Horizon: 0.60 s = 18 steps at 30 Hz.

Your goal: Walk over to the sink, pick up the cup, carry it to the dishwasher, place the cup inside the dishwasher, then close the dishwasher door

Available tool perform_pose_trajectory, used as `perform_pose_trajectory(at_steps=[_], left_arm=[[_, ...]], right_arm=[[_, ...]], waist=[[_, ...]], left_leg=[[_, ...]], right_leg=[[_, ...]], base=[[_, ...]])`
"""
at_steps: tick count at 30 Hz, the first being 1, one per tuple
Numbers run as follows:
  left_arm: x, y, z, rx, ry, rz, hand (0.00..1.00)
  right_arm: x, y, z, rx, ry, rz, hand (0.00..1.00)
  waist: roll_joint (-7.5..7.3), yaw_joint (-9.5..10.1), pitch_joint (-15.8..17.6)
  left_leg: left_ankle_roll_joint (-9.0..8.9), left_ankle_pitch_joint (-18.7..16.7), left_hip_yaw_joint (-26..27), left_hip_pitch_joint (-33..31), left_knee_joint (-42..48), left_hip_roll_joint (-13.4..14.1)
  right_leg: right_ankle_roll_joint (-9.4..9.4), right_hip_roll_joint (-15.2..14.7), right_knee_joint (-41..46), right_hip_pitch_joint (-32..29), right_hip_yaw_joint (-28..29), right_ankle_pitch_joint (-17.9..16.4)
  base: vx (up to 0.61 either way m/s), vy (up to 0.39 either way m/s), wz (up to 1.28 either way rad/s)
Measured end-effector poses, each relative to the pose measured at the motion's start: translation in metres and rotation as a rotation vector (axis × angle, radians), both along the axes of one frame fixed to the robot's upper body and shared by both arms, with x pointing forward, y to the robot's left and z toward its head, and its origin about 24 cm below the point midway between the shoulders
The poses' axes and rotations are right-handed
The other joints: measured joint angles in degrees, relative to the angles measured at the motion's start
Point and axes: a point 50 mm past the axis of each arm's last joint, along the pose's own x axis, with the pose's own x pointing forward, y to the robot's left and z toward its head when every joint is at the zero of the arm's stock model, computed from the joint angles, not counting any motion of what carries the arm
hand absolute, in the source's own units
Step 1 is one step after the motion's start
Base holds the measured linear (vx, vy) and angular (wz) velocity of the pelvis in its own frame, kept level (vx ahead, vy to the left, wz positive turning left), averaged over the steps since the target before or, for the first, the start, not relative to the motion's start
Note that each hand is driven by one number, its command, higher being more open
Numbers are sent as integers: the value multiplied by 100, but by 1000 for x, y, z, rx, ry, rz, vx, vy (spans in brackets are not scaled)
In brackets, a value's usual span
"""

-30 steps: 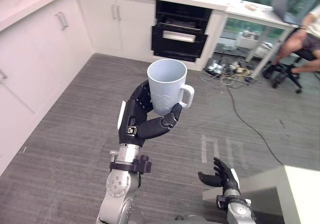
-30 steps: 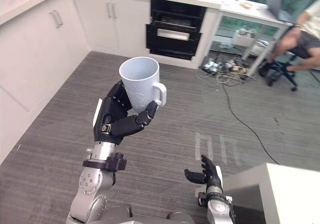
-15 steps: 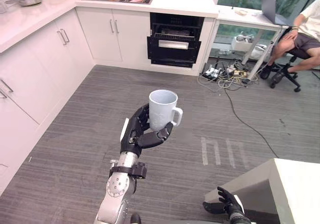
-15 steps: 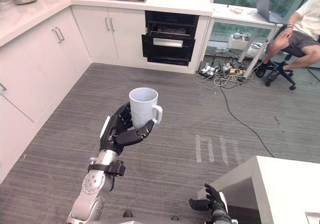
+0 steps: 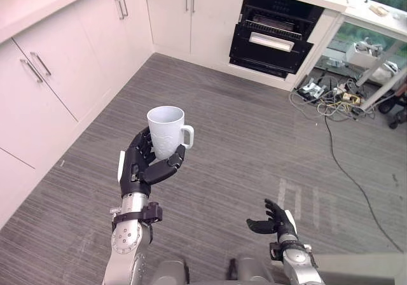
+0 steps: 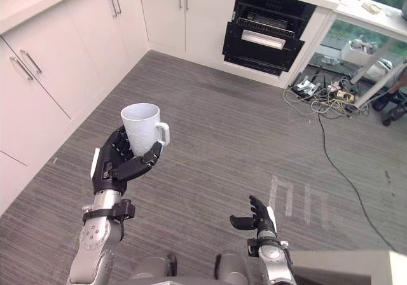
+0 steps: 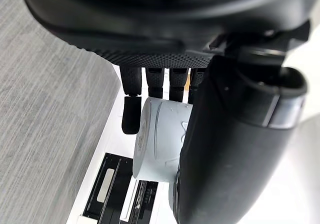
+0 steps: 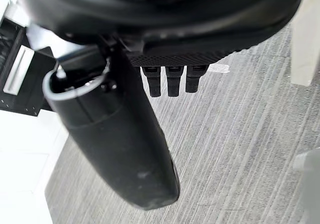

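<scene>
The left hand's [image 5: 141, 165] fingers curl round the cup [image 5: 166, 130], the right hand [image 5: 275, 219] is loosely open and empty; reaching the dishwasher [image 5: 275, 33], placing and closing are left.

white cabinets [image 5: 57, 75] left | grey floor [image 5: 254, 139] | cable tangle [image 5: 327, 95] far right

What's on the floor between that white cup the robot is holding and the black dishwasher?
Nothing. In the left eye view, only bare grey floor stretches from the cup to the dishwasher.
</scene>
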Motion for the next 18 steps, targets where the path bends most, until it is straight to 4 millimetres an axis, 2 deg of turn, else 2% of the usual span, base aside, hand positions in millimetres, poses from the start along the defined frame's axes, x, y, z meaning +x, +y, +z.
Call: perform_pose_trajectory(at_steps=[1,3,4,5,6,7,8,9,10,11,12,13,14,15,16,17,18], left_arm=[[1,-3,1,-2,-4,-14,30],[5,-15,4,-10,-20,-62,30],[5,-20,4,-8,-20,-82,30],[5,-25,2,-15,-14,-100,30],[5,-33,2,-35,-14,-117,30],[5,-37,3,-65,-16,-116,30],[5,-39,3,-76,-15,-113,30],[5,-39,2,-86,-14,-108,30],[4,-39,3,-89,-17,-112,30],[3,-39,3,-90,-20,-111,30],[3,-38,4,-92,-23,-109,30],[3,-36,4,-91,-24,-100,30],[3,-34,3,-91,-22,-92,30],[4,-30,2,-97,-17,-73,30],[4,-28,2,-102,-15,-64,30],[4,-25,1,-103,-13,-50,30],[4,-24,1,-101,-12,-47,30]], right_arm=[[0,-1,1,-3,-4,-3,90],[-1,-6,5,-20,-22,-6,90],[-2,-9,5,-27,-20,-8,90],[-5,-11,5,-34,-12,-10,90],[-4,-12,8,-37,-20,-10,90],[-1,-9,13,-32,-49,2,90],[0,-7,16,-30,-67,7,90],[2,-5,23,-26,-107,12,90],[3,-3,25,-24,-129,7,90],[5,-2,27,-24,-140,4,90],[10,-2,30,-27,-166,-3,90],[15,-3,33,-31,-183,-9,90],[18,-3,33,-32,-185,-7,90],[22,-3,30,-32,-170,-4,90],[24,-3,28,-32,-161,-2,90],[22,-3,20,-32,-116,-3,90],[20,-4,18,-35,-101,-5,90]], waist=[[-12,-16,4],[-76,-146,10],[-24,-209,3],[101,-235,-63],[294,-254,-116],[379,-257,-80],[413,-246,-62],[443,-144,-62],[449,-8,-69],[446,47,-70],[433,169,-76],[430,233,-77],[430,261,-77],[421,301,-70],[394,333,-52],[315,357,-12],[295,373,-21]], left_leg=[[-3,-30,-74,103,-87,-29],[-36,-177,-412,529,-350,-167],[-124,-287,-586,708,-359,-161],[-210,-408,-778,942,-386,-70],[-484,-422,-914,824,138,112],[-896,-171,-906,480,1244,142],[-1196,128,-851,230,1961,193],[-1380,1073,-522,-317,3343,417],[-1255,1136,15,-706,4349,786],[-1131,1061,213,-893,4698,943],[-923,848,559,-1266,5036,1171],[-804,630,890,-1612,4954,1358],[-794,511,1034,-1769,4751,1415],[-767,303,1246,-1951,4084,1435],[-779,239,1321,-2013,3680,1405],[-779,315,1402,-2050,2390,1143],[-787,470,1398,-2031,1763,995]], right_leg=[[34,49,-225,-123,-15,85],[5,48,-1293,-353,-34,844],[-59,72,-1431,-312,14,1384],[-258,158,-1377,-149,-58,1689],[-301,238,-1229,29,-342,1427],[-287,306,-1198,315,-542,1364],[-307,356,-1245,518,-621,1348],[-405,500,-1525,1067,-626,1277],[-434,656,-1874,1610,-529,1249],[-467,712,-2044,1857,-467,1227],[-481,728,-2355,2261,-365,1165],[-444,690,-2627,2584,-212,1092],[-406,650,-2728,2723,-163,1046],[-355,547,-2776,2903,-82,931],[-348,484,-2783,2993,-49,874],[-272,249,-2788,3237,51,691],[-191,134,-2786,3309,83,605]], base=[[452,-18,81],[527,-73,92],[619,-152,96],[667,-145,91],[774,-187,85],[626,-142,63],[601,-172,50],[607,-157,13],[593,-144,-3],[676,-126,-26],[541,-75,-27],[531,-46,-29],[494,54,-34],[483,91,-28],[577,162,-31],[390,153,-21],[507,214,-25]])
